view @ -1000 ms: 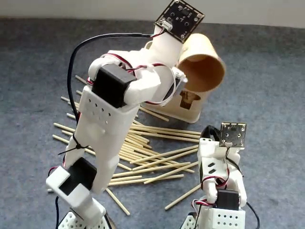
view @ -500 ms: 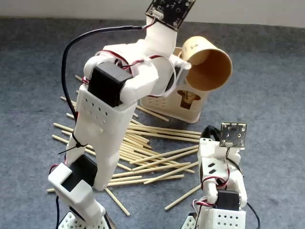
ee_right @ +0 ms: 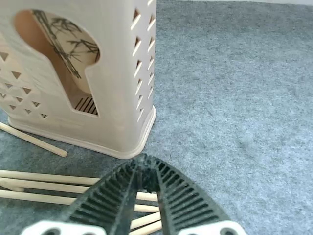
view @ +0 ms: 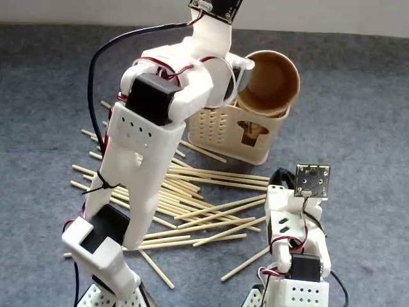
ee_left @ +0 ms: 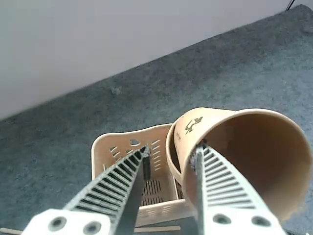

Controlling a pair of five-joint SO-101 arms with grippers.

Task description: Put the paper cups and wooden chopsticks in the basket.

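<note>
A tan paper cup (view: pixel 271 83) leans in the top of the cream basket (view: pixel 223 131), mouth turned up and sideways. My left gripper (ee_left: pixel 170 155) is open over the basket (ee_left: pixel 117 147). One finger sits inside the rim of this cup (ee_left: pixel 239 156), and the other stands clear of its wall. Another cup with a bamboo print (ee_right: pixel 68 54) shows through the cutout in the basket (ee_right: pixel 122 73). Several wooden chopsticks (view: pixel 204 211) lie scattered on the carpet. My right gripper (ee_right: pixel 145 164) is shut and empty, low over some chopsticks (ee_right: pixel 29 178) beside the basket's corner.
Grey carpet (view: pixel 358 128) covers the table, with open room to the right of and behind the basket. A pale wall (ee_left: pixel 98 39) runs along the far edge. The right arm (view: pixel 291 224) stands at the front right, the left arm's body (view: pixel 140 166) over the chopstick pile.
The left arm tipped the cup at the top of the basket, turning the mouth upward. The right arm has not moved.
</note>
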